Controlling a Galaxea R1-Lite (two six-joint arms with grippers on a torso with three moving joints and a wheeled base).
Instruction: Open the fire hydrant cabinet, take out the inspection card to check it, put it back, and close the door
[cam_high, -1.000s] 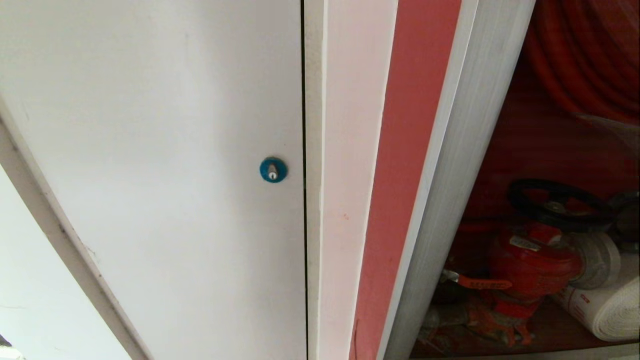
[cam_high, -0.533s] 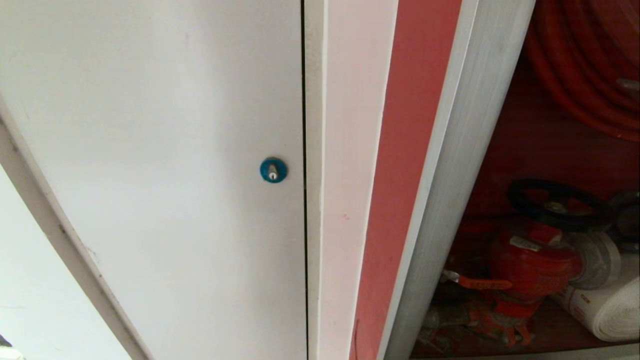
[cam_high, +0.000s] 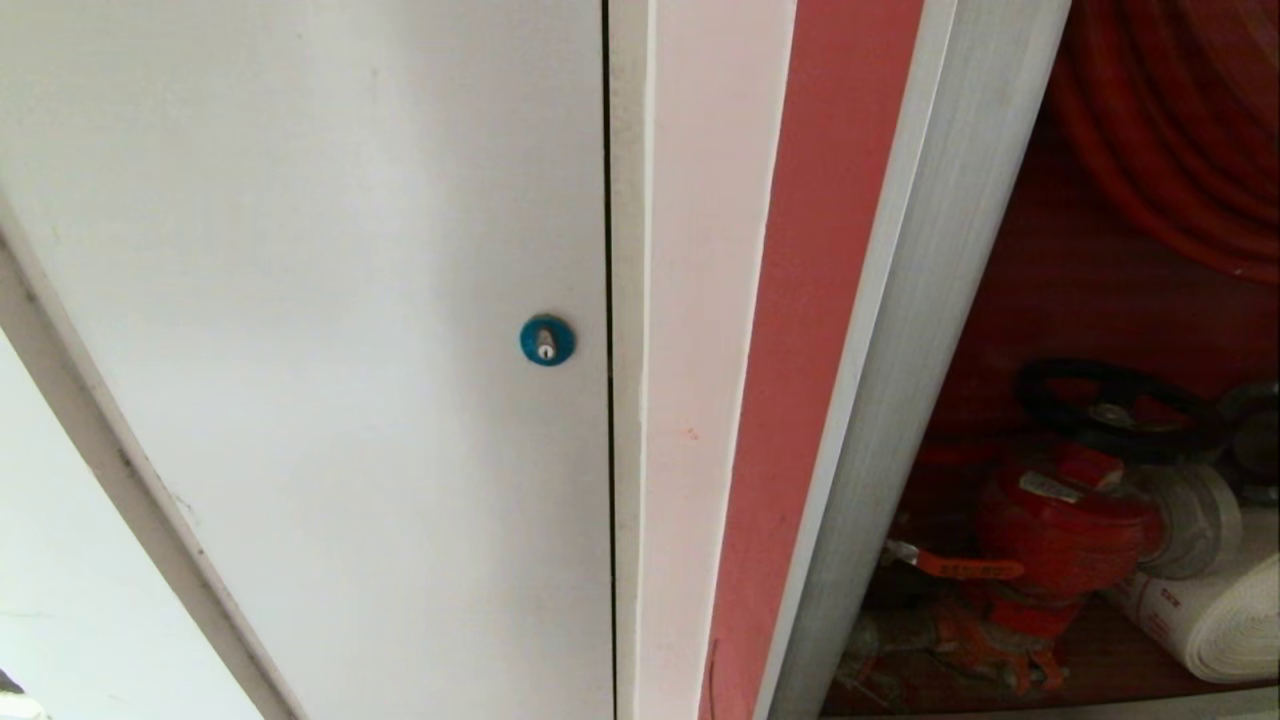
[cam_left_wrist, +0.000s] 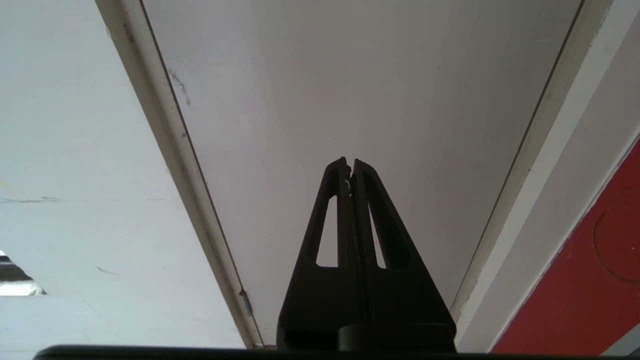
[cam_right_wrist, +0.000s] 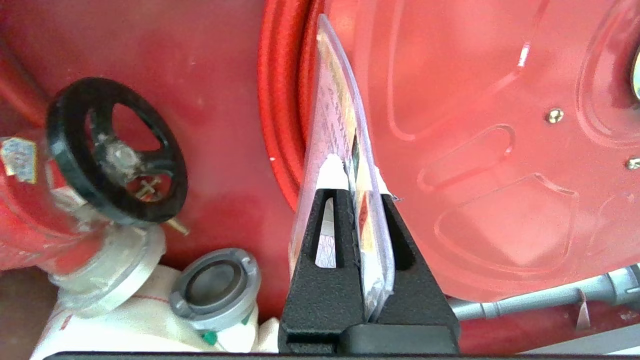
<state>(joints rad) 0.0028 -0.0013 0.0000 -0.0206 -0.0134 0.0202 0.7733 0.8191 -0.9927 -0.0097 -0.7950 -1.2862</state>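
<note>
Card gone from head view — right gripper (cam_right_wrist: 359, 180) clamps inspection card (cam_right_wrist: 335, 115).

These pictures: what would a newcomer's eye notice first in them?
In the right wrist view, the right gripper is shut on the inspection card, held edge-on before the red hose reel. Beside it stands the black handwheel. In the head view, a blue round lock marks the white door.

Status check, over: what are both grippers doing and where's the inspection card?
Right gripper shut on inspection card, edge-on inside the open fire hydrant cabinet, by the hose reel. Left gripper shut, empty, facing the white door. Nothing blocking.
</note>
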